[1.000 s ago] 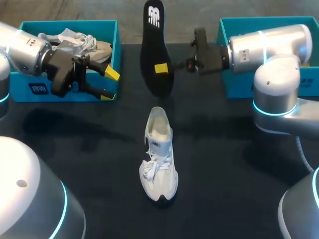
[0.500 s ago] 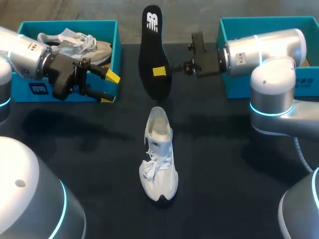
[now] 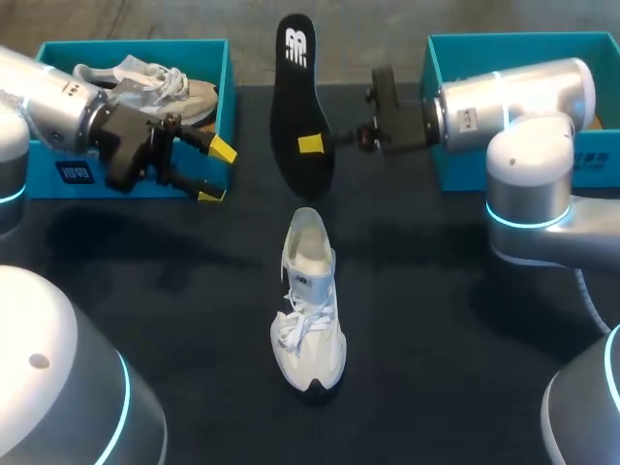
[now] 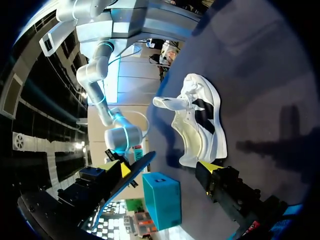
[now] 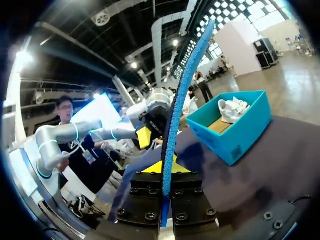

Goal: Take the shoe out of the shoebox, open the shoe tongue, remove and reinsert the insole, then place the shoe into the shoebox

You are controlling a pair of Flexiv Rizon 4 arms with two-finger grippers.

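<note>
A white shoe (image 3: 308, 300) lies on the black table (image 3: 436, 320), toe toward the near edge; the left wrist view shows the same shoe (image 4: 200, 120) ahead of my left gripper. My right gripper (image 3: 312, 145) is shut on the black insole (image 3: 298, 87), holding it upright above the table's far middle. In the right wrist view the insole's blue edge (image 5: 182, 100) rises from between the right gripper (image 5: 167, 167) jaws. My left gripper (image 3: 215, 171) hangs open and empty in front of the left shoebox (image 3: 58, 174); its two yellow tips stand wide apart around the left gripper (image 4: 162, 170) midpoint.
The teal left shoebox holds a second pale shoe (image 3: 145, 79), also seen as the shoe in the box (image 5: 232, 107). A second teal box (image 3: 455, 126) stands at the far right under my right arm. Bare table lies around the white shoe.
The right arm has shifted the insole slightly lower. The left gripper has drifted a little, still open. The white shoe has not moved.
</note>
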